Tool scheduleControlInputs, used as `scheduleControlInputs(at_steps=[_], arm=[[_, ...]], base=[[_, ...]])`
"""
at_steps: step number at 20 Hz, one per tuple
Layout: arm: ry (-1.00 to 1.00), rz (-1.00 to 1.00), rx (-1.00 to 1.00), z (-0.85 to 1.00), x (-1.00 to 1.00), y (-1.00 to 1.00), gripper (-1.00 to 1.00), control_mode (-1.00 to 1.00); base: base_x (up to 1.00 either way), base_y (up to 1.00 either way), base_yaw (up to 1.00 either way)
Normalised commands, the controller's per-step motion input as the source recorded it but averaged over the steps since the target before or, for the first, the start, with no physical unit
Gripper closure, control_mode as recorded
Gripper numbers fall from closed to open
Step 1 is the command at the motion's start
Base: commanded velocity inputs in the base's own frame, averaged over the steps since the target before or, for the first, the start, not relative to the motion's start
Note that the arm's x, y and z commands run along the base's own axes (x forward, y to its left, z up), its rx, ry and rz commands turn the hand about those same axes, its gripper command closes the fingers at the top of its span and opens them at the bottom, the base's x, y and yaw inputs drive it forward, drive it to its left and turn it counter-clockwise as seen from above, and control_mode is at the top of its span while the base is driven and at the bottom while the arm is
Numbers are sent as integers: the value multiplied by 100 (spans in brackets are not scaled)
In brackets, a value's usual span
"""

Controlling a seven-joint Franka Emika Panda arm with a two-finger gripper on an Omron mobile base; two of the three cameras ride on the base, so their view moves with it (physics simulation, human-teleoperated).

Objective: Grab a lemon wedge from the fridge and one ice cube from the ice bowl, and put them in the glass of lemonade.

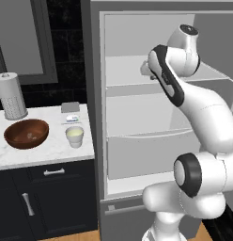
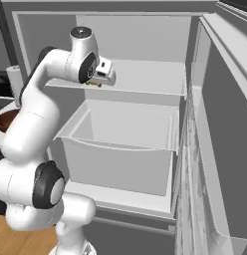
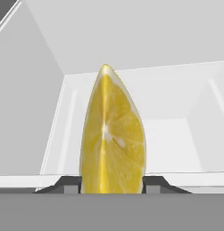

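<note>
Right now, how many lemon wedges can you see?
1. The lemon wedge stands upright between the fingers, held inside the open fridge at its upper shelf. Other wedges may be hidden behind the arm.

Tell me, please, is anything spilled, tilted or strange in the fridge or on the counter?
Nothing stands out. The tool holds the lemon wedge inside the open fridge. The ice bowl and the glass of lemonade stand upright on the counter.
</note>
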Motion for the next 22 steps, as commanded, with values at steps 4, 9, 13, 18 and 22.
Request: scheduleControlInputs(at_steps=[4,9,13,18,22], arm=[[0,0,1,0,-100,-1,100,-100],[0,0,0,-21,-100,2,100,-100],[0,0,0,-65,-100,5,100,-100],[0,0,-1,-83,-92,3,100,-100],[0,0,-2,-91,-69,1,100,-100]], base=[[0,0,0],[0,0,0],[0,0,0],[0,0,0],[0,0,0]])
